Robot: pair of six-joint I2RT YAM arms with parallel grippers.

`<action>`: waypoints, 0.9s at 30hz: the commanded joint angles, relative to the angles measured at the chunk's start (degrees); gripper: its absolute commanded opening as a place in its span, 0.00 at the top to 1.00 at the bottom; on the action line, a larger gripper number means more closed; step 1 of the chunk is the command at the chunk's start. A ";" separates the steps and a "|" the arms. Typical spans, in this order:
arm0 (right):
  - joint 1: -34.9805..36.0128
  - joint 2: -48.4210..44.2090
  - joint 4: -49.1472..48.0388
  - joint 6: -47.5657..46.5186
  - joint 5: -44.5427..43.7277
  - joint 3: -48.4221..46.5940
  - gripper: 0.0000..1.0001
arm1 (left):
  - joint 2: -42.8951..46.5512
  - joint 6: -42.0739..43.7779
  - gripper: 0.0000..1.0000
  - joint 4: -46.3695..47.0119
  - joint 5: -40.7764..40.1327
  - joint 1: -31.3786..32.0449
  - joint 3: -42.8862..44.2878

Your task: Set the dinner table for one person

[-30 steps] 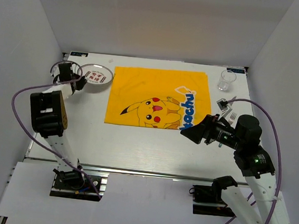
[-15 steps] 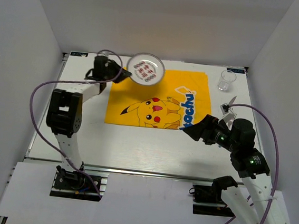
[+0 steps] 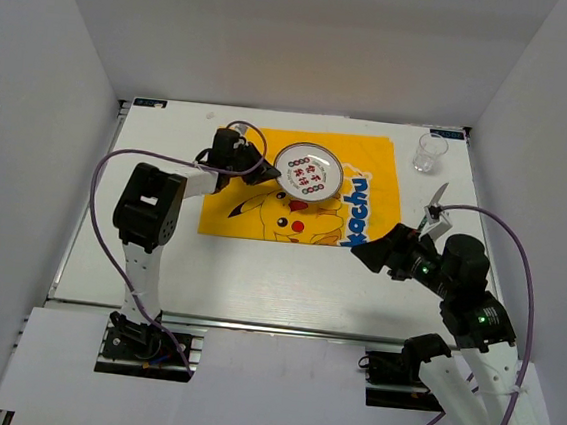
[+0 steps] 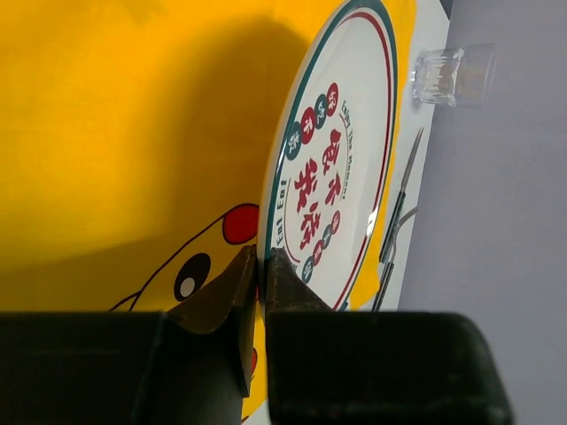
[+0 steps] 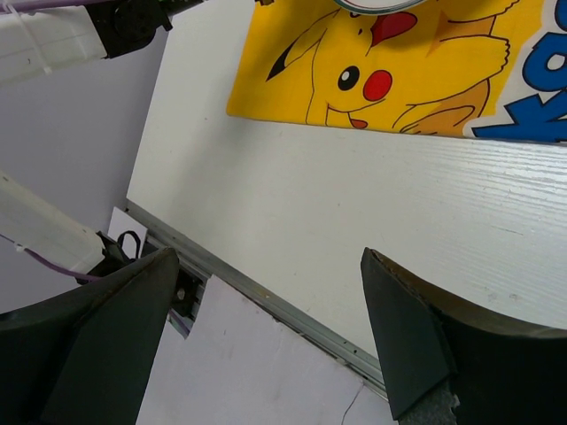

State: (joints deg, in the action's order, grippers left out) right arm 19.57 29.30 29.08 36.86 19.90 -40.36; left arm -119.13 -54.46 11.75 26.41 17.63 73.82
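Large flat white plank-lined table [image 3: 257, 280] fills the middle of the overhead frame, with its metal rail along the lower edge. A yellow cartoon-printed cloth [image 3: 233, 218] lies across its upper centre. The left fingers [image 3: 266, 163] are clamped on the thin rim of a round white plate with green border and red characters [image 3: 306, 169]. In the left wrist view the plate [image 4: 332, 168] tilts over the cloth and throws a shadow, so it looks lifted rather than resting. Main risk: the pinch [image 4: 260, 266] takes only a sliver of rim, so the plate could pivot or slip out during the lowering. Letting go while it is tilted could leave it rocking or sliding, or its edge could catch and bunch the cloth. Carrying it further toward frame upper right could knock the small clear glass [image 3: 427, 153] or the metal cutlery [image 4: 400, 199]. The right fingers [image 5: 266, 266] are spread wide and empty, over bare table at frame lower right, and seem unlikely to interfere
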 commanded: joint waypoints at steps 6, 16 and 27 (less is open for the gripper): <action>-0.06 -0.56 0.19 -1.27 -0.83 -0.07 0.11 | 1.27 -0.21 1.00 4.69 2.59 0.47 -1.58; -0.06 -0.12 -0.34 -1.79 -0.91 0.02 0.11 | 1.88 1.54 0.08 -0.23 -0.57 0.48 -1.40; -0.67 18.84 -3.59 -1.88 -26.86 -6.20 0.11 | 25.41 8.21 0.02 -33.34 -30.22 1.01 -1.58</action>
State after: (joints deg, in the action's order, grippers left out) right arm 19.49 41.43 28.51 35.62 8.54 -41.60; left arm -102.61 -50.09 -9.15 10.31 18.24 70.46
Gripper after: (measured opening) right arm 0.893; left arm 0.978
